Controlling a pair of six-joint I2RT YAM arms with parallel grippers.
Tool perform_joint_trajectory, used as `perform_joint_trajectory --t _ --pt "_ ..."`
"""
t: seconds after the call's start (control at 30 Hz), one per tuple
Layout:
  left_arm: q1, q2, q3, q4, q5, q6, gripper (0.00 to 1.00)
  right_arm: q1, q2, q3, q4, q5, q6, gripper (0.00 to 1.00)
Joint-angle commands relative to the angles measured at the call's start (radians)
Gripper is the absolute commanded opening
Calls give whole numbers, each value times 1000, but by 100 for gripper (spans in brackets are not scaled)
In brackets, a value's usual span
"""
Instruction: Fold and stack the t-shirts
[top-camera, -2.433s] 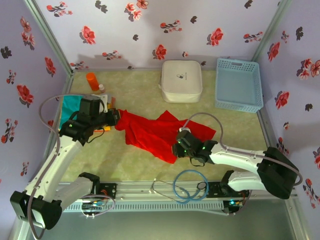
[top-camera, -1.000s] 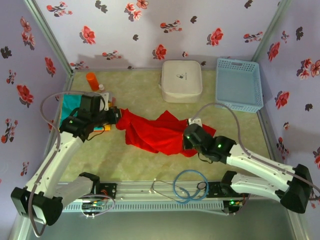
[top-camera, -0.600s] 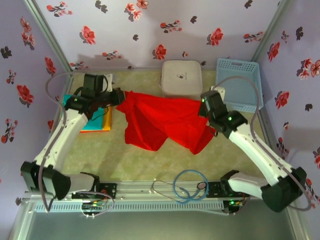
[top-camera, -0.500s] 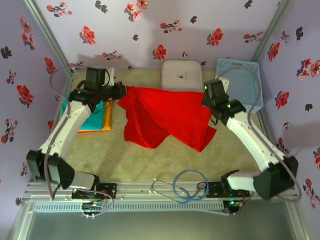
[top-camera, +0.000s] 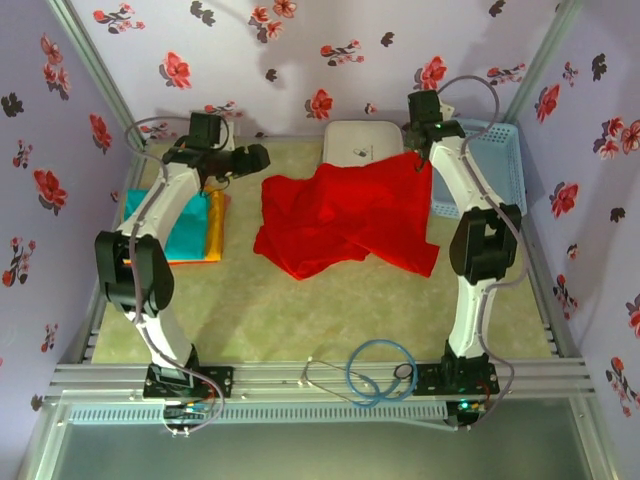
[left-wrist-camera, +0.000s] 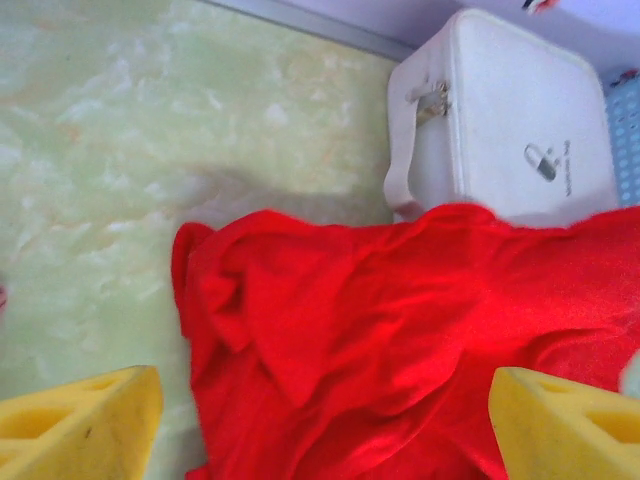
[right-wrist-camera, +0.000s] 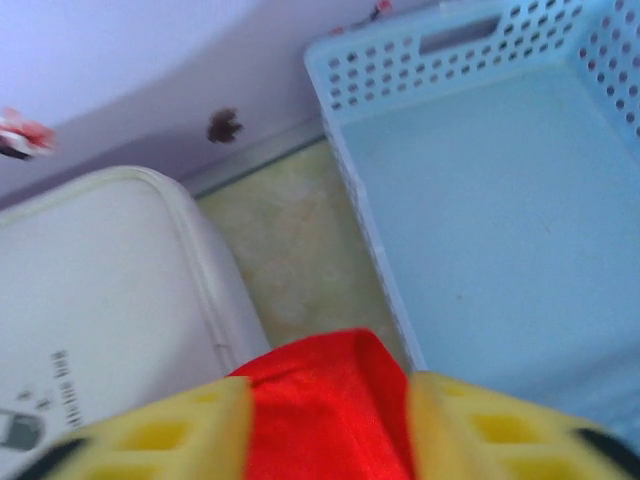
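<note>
The large red t-shirt (top-camera: 345, 215) lies rumpled at mid-table, its far edge draped onto the white case (top-camera: 352, 140). My right gripper (top-camera: 420, 155) is at the shirt's far right corner. In the right wrist view that gripper (right-wrist-camera: 325, 420) is opening around a red fold (right-wrist-camera: 330, 390). My left gripper (top-camera: 255, 158) hovers off the shirt's far left edge. In the left wrist view it (left-wrist-camera: 320, 410) is open, its yellow fingers (left-wrist-camera: 80, 420) wide apart above the red cloth (left-wrist-camera: 380, 320). A folded stack lies at the left: teal (top-camera: 150, 215), yellow (top-camera: 213, 225) and orange (top-camera: 190, 258) shirts.
The white case (left-wrist-camera: 510, 130) stands against the back wall, with the light blue lattice basket (right-wrist-camera: 500, 200) just right of it (top-camera: 512, 165). A blue cable loop (top-camera: 380, 370) lies on the front rail. Bare tabletop (top-camera: 330, 310) stretches in front of the red shirt.
Both arms swung the red shirt up and toward the back wall. The left gripper let go and the shirt's left side fell to the table. The right gripper is now letting go of its corner.
</note>
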Motion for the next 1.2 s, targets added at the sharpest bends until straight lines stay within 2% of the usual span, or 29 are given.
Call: perform_joint_trajectory --t 0.0,0.07,0.27,0.37,0.53,0.7,0.8,0.9,1.03,1.17 --pt "9 -127 -92 -66 -29 32 86 -4 -3 40 -96 -34 -15 86" --pt "11 -187 -171 -80 -35 25 86 -4 -29 6 -91 -88 -15 99" --pt "8 -398 -444 -88 -31 -55 78 36 -266 -309 33 -144 10 99" --pt "3 -505 -578 -75 -29 -94 74 61 -404 -479 45 -213 39 99" --pt "3 -620 -774 -1 -34 -162 70 130 -637 -794 75 -218 109 99" --pt "2 -587 -837 98 -4 -231 60 213 -871 -1072 67 -195 193 98" --pt "2 -517 -840 152 23 -243 54 235 -995 -1192 54 -216 242 97" --pt "-1 -433 -839 228 64 -265 52 253 -1112 -1301 35 -222 303 96" --pt "-8 -347 -842 326 70 -308 51 287 -1253 -1404 23 -231 351 95" --pt "-18 -280 -840 399 63 -348 50 297 -1338 -1433 -33 -210 365 95"
